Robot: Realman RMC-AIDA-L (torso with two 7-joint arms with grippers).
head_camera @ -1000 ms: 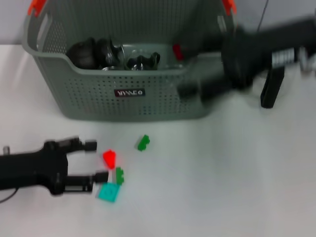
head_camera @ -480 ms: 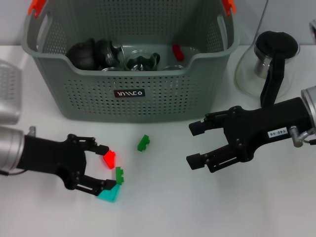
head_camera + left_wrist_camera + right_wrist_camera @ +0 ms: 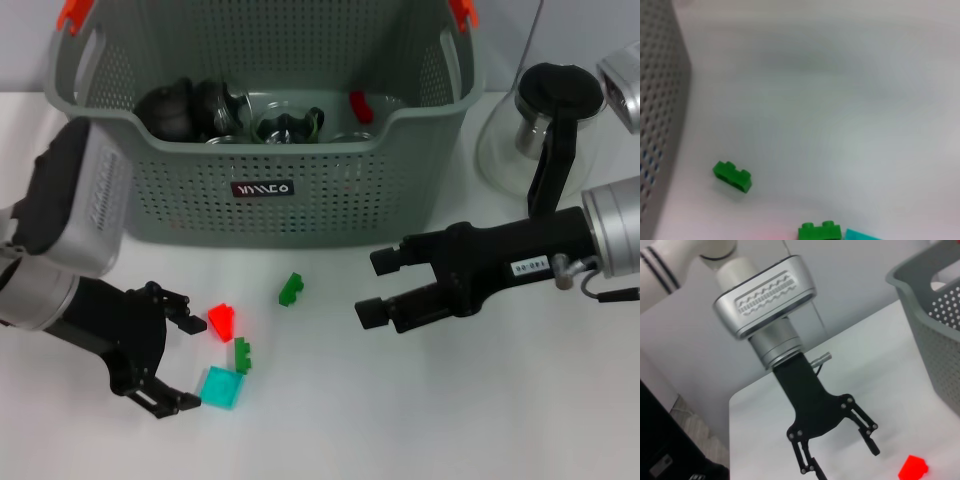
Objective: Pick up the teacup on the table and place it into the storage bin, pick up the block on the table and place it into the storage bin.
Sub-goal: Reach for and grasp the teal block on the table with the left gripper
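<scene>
The left gripper (image 3: 182,351) sits low over the table (image 3: 420,420) with its fingers spread wide and nothing between them; the right wrist view shows the same gripper (image 3: 840,456) from the front, both fingers splayed and empty. Just off the tip of its upper finger lies a red block (image 3: 222,320), close but not touching, and the same block (image 3: 913,467) shows past one fingertip in the right wrist view. A teal block (image 3: 220,386) lies flat just beyond the lower fingertip, and a small green block (image 3: 242,355) stands between the red and the teal ones, just outside the open span. A second green block (image 3: 291,289) lies farther out, between the two grippers and nearer the bin (image 3: 265,215); the left wrist view shows this block (image 3: 732,176) near the bin's perforated wall (image 3: 660,125). The right gripper (image 3: 375,287) reaches in from the other side with its fingers wide apart and empty, its tips pointing toward the second green block but well short of it. The bin stands behind both grippers and holds glass cups (image 3: 285,125), dark items (image 3: 185,105) and a red piece (image 3: 359,105). A glass teapot (image 3: 540,130) stands beside the bin, behind the right arm.
</scene>
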